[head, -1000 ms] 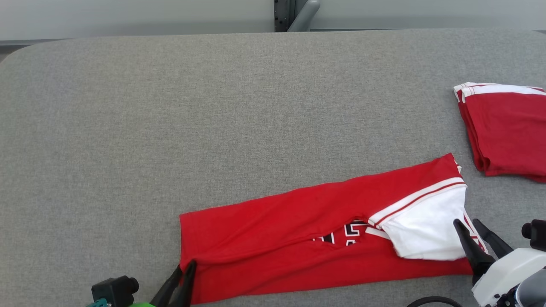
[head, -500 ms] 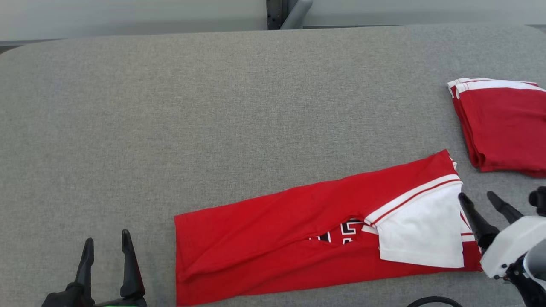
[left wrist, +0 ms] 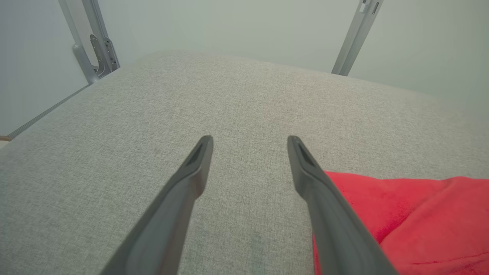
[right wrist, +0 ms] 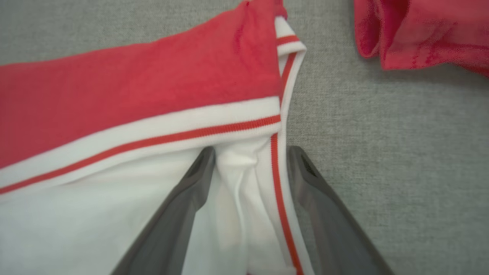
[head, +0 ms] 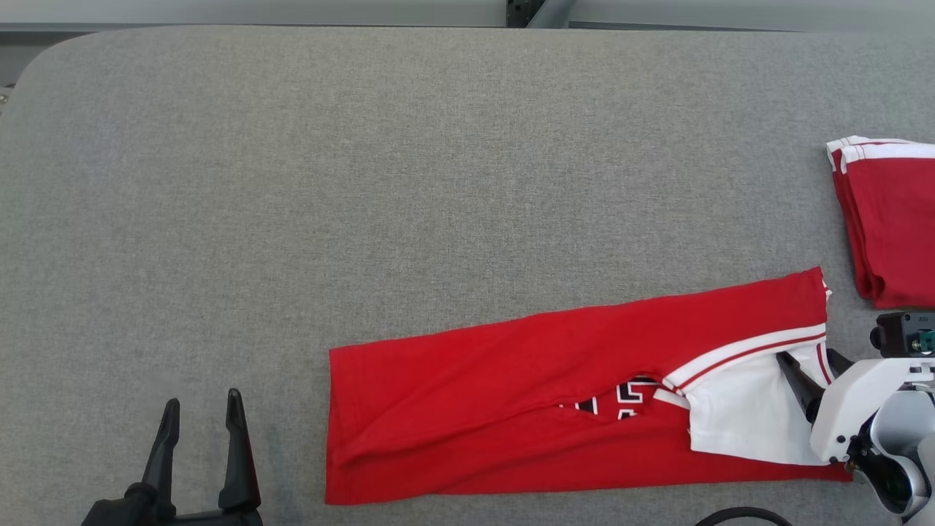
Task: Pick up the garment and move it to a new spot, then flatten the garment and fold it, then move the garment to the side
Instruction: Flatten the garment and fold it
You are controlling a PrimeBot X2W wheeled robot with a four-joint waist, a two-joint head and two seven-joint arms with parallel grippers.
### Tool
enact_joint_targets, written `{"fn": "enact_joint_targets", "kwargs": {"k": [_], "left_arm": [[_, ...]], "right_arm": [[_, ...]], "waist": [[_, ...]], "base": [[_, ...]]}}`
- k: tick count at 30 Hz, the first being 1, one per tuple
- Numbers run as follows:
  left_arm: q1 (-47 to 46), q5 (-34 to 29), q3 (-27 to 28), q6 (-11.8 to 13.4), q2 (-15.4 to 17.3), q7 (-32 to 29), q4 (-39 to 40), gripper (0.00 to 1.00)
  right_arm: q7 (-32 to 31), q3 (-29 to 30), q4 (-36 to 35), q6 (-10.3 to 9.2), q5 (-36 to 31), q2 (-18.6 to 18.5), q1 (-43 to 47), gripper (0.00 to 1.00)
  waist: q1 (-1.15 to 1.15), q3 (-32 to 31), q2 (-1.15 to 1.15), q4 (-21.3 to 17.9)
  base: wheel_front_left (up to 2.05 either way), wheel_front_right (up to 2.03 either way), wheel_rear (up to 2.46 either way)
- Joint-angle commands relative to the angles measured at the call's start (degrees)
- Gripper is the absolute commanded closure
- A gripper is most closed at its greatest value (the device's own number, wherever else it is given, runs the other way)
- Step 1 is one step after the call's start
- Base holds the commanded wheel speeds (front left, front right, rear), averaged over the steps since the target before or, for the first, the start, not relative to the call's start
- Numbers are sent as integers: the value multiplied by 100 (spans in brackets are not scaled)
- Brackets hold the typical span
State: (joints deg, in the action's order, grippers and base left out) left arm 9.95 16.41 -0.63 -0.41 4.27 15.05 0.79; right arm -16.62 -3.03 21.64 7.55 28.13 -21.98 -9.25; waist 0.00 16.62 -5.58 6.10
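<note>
Where the head view looks down, the garment [head: 555, 409] lies as a long red strip near the front edge of the grey table [head: 365, 183], right of centre. A white sleeve with a red stripe is folded over its right end, and black-and-white lettering shows at a gap mid-strip. The left gripper [head: 203, 400], fingers apart and empty, sits clear of the strip's left end. The right gripper [head: 807, 358] is at the sleeve end. A folded pile [head: 891, 219] lies by the table's right edge. Wide bare table lies behind and to the left.

Left wrist view: the left gripper [left wrist: 250, 141] is spread over bare table [left wrist: 229, 95], with the garment [left wrist: 412, 214] beside one finger.

Right wrist view: the right gripper [right wrist: 250, 152] stands spread, straddling a white fold of the garment [right wrist: 133, 84], not closed on it; whether the tips touch the cloth is unclear. Bare table [right wrist: 401, 133] separates it from the folded pile [right wrist: 420, 34].
</note>
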Motion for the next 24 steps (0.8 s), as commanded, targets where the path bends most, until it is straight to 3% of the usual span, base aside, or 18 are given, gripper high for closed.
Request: {"fn": "enact_joint_targets", "kwargs": {"k": [1,3,4,5,10,15,24], "left_arm": [[49,-119,73,-235,-73,13,-77,0],[43,-141,114,-361,-91,13,-131,0],[48,-155,137,-399,-97,13,-159,0],[61,-170,158,-433,-105,13,-185,0],[72,-221,148,-554,-130,13,-237,0],[133,-31,111,-514,-133,13,-282,0],[152,-42,-33,-537,-130,13,-401,0]], "right_arm": [[-292,-213,335,-13,257,69,51,0],[-560,-385,456,-7,589,167,94,0],[-657,-490,442,5,803,216,97,78],[-785,-552,448,14,1080,280,95,100],[-724,-411,255,-7,1879,10,-92,100],[-825,-173,-169,-8,2496,-398,-341,100],[-1072,753,-474,-7,2606,-1283,-254,100]], "waist": [[0,-19,0,27],[0,-49,0,15],[0,-73,0,-3],[0,-103,0,-27],[0,-244,0,-185],[0,-466,0,-418],[0,-696,0,-486]], "base": [[0,0,0],[0,0,0],[0,0,0],[0,0,0],[0,0,0],[0,0,0],[0,0,0]]}}
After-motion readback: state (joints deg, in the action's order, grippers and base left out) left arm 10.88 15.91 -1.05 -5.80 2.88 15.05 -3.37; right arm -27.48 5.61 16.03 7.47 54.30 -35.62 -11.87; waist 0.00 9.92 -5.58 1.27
